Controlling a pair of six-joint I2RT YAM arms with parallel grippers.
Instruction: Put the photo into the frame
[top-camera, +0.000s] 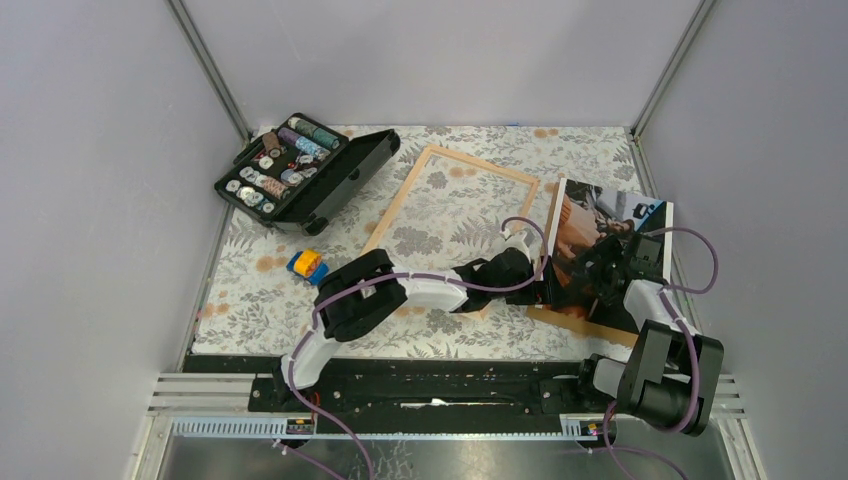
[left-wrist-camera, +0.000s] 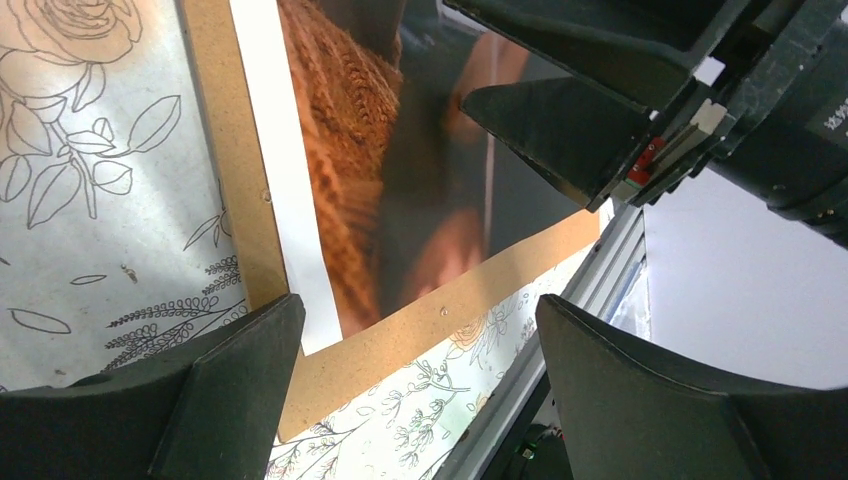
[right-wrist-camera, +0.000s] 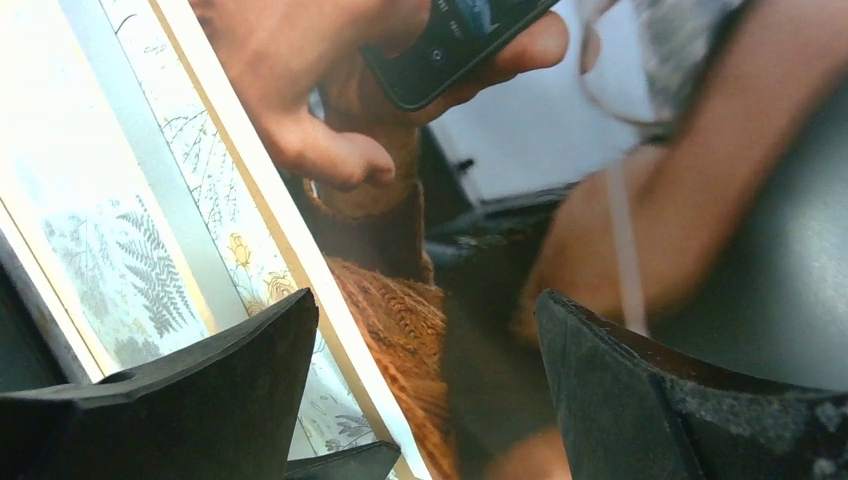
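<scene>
Floral cloth (top-camera: 250, 300); glossy rectangular photo (top-camera: 585, 225) beside pale-wood frame (top-camera: 398, 200).

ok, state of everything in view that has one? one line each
frame: lying flat, centre empty
photo: face up on the backing board, not in the frame
backing board: flat, partly covered by the photo
sewing case: open, lid folded back
left claw: open, empty, over a corner of the photo
right claw: open, empty, over the photo
</scene>
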